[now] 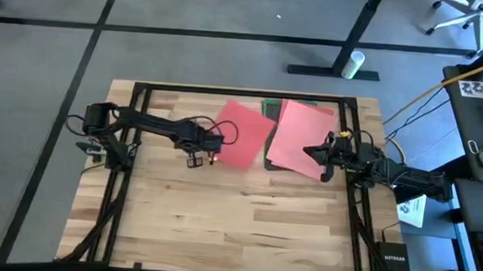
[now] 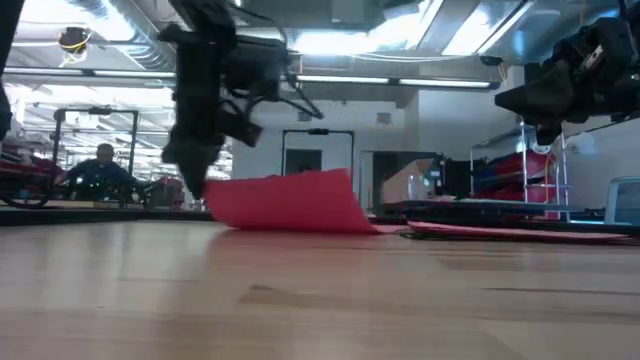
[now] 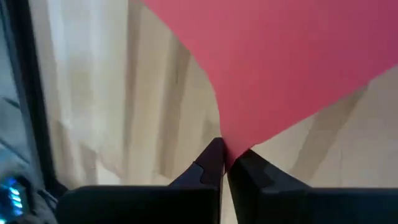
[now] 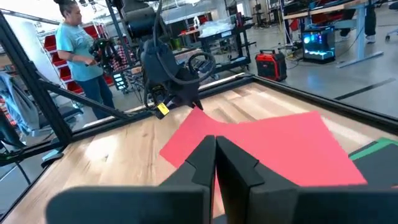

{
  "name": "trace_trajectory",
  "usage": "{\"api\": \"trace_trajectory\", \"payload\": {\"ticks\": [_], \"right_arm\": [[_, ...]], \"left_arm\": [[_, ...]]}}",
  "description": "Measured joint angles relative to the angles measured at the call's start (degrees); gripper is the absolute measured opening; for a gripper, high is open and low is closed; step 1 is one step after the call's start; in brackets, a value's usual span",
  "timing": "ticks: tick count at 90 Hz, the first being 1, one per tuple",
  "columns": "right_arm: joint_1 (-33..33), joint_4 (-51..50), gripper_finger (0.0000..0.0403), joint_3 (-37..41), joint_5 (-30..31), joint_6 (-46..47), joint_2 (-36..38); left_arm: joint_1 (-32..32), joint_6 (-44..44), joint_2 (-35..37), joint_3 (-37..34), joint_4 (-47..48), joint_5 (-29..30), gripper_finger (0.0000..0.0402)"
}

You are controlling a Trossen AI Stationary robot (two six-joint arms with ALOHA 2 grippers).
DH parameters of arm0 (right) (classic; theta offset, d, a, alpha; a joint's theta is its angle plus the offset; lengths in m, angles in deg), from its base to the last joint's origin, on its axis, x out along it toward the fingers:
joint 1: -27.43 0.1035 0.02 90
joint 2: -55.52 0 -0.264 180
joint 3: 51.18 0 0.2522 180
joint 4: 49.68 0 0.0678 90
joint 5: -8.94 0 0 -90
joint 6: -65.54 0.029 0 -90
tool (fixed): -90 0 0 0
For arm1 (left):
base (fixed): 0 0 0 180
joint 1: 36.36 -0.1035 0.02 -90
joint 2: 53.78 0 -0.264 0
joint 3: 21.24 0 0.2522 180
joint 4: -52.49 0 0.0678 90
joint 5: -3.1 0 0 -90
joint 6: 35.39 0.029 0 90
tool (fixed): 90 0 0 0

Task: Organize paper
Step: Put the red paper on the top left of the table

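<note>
Overhead, the left claw [image 1: 210, 144] pinches the left corner of a thin red rectangular paper sheet [image 1: 243, 134] on the pale wooden desk [image 1: 220, 210], while the right claw [image 1: 323, 154], fingers pressed together, hovers at the near edge of a pink paper sheet [image 1: 299, 136] that overlaps a green sheet [image 1: 273, 109] and a dark grey one beneath. At desk level, the red sheet [image 2: 290, 203] curls upward where it is held, and the pink one [image 2: 510, 233] lies flat. Up close, the left wrist camera shows both fingers [image 3: 208, 165] clamped on the red corner [image 3: 273, 68]; the right wrist camera shows its own fingers [image 4: 214, 163] closed in front of the red sheet [image 4: 261, 149], with a person in a teal shirt [image 4: 78, 53] beyond the desk.
</note>
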Motion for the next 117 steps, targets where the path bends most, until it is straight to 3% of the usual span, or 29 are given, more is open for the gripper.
{"api": "trace_trajectory", "payload": {"ticks": [19, 45, 62, 83, 102, 117], "right_arm": [[0.0, 0.0, 0.0001, 0.0, 0.0, 0.0, 0.0], [0.0, 0.4, 0.0001, 0.0, 2.2, -2.1, 0.0], [0.0, 1.3, 0.0001, 0.1, 2.6, -4.4, 0.0], [0.0, 3.3, 0.0001, 0.0, 2.6, -6.3, 0.0], [0.0, 3.3, 0.0001, 0.0, 2.6, -7.8, 0.0], [0.0, 3.3, 0.0001, 0.0, 2.6, -9.0, 0.0]], "left_arm": [[0.4, -12.3, 7.0, -8.5, -0.6, -7.6, 0.0], [3.8, -30.2, 16.1, -17.5, -7.8, -9.7, 0.0], [6.2, -41.1, 20.6, -22.1, -7.6, -10.8, 0.0], [11.6, -55.3, 25.5, -26.3, -7.3, -10.4, 0.0], [17.1, -69.2, 29.7, -29.2, -5.5, -4.2, 0.0], [19.7, -71.7, 31.7, -29.8, -9.7, -1.9, 0.0]]}}
